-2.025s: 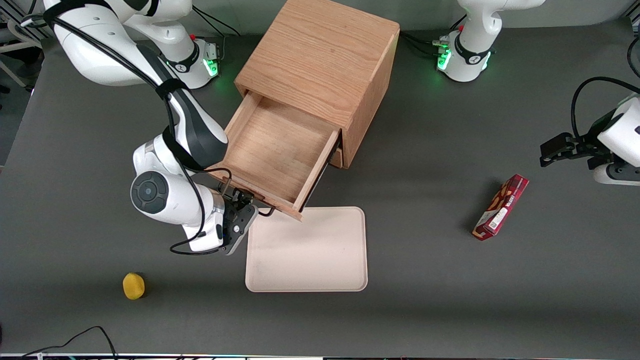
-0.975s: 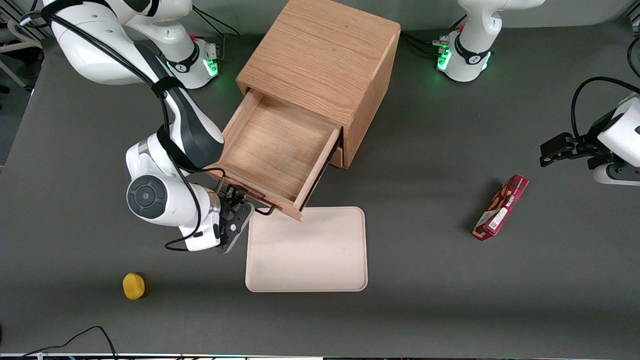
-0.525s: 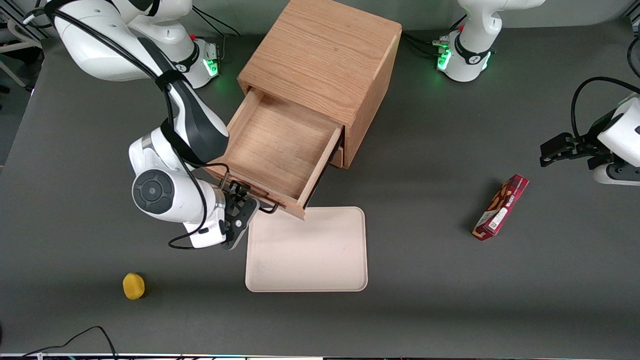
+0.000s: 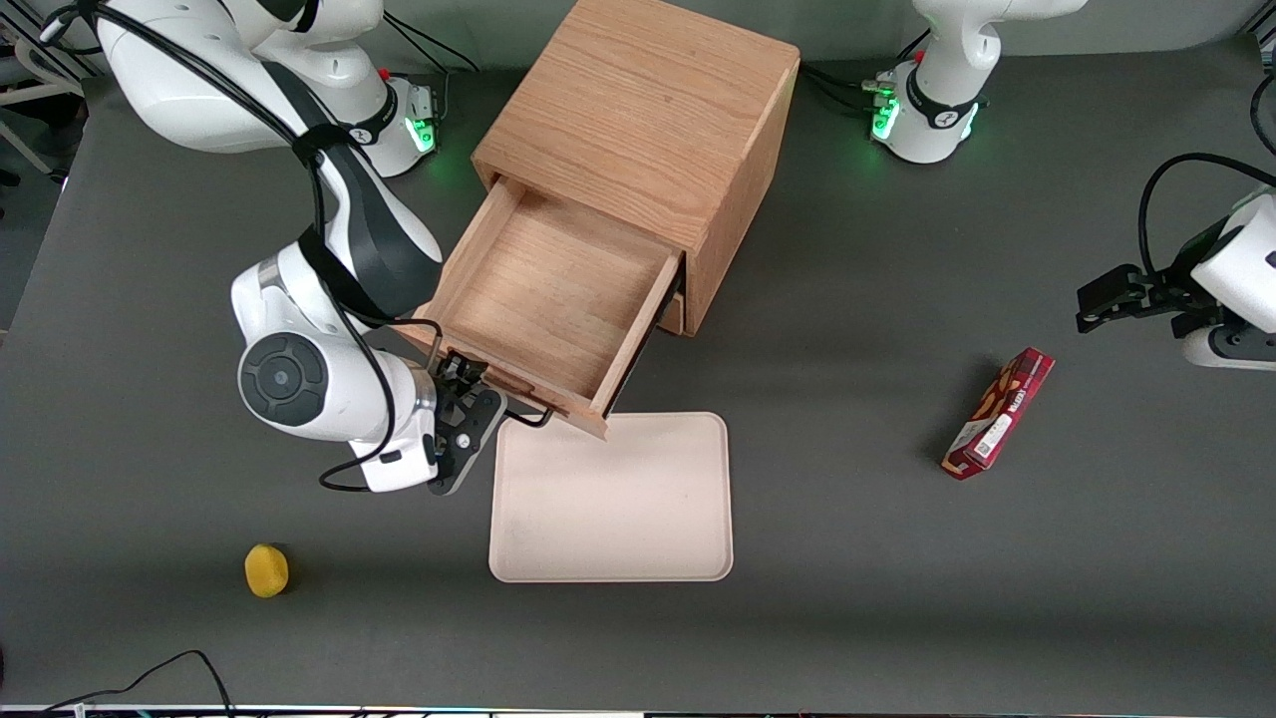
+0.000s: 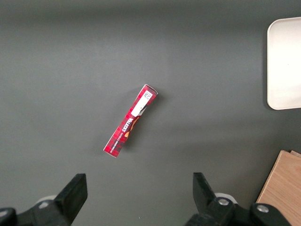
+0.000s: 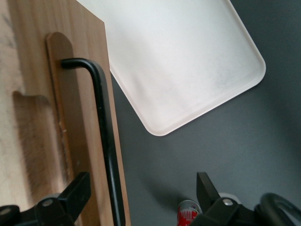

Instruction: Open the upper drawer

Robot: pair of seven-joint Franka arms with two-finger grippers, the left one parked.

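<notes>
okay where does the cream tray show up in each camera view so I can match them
Front view: the cream tray lies flat on the table, nearer the camera than the open upper drawer; the gripper is at the drawer's handle.
Right wrist view: tray beside the drawer's black handle.
Left wrist view: only its edge.
Shared landmark: the red box.

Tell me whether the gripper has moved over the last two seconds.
Yes. The gripper has shifted slightly away from the tray, toward the working arm's end; it stays at the upper drawer handle.

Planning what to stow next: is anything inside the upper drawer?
No, the upper drawer shows only bare wood, with the gripper at its handle.
</notes>
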